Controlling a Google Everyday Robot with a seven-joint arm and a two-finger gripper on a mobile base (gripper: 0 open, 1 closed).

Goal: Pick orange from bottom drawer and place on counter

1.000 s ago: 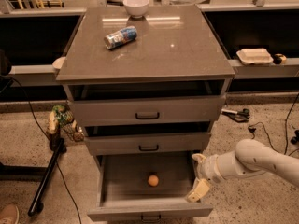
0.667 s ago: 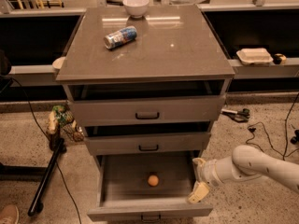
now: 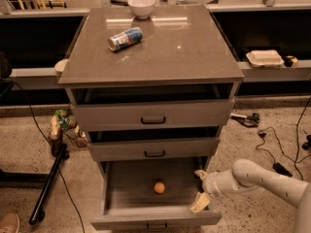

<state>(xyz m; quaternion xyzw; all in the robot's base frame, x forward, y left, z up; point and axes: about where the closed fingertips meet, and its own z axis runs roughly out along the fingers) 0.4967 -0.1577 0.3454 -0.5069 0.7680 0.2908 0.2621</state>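
Observation:
The orange (image 3: 159, 187) lies on the grey floor of the open bottom drawer (image 3: 116, 198), near its middle. My gripper (image 3: 200, 190) reaches in from the right on a white arm and hangs over the drawer's right side, a short way to the right of the orange and not touching it. Its two pale fingers stand apart, one up and one down, with nothing between them. The glossy counter (image 3: 184, 52) tops the cabinet above.
A blue-and-white can (image 3: 125, 38) lies on its side on the counter and a white bowl (image 3: 141, 6) stands at its back edge. The two upper drawers are slightly pulled out. A white tray (image 3: 264, 58) sits on the ledge to the right. Cables lie on the floor.
My gripper and arm have moved slightly down and left, closer to the drawer's right wall. The orange has not moved.

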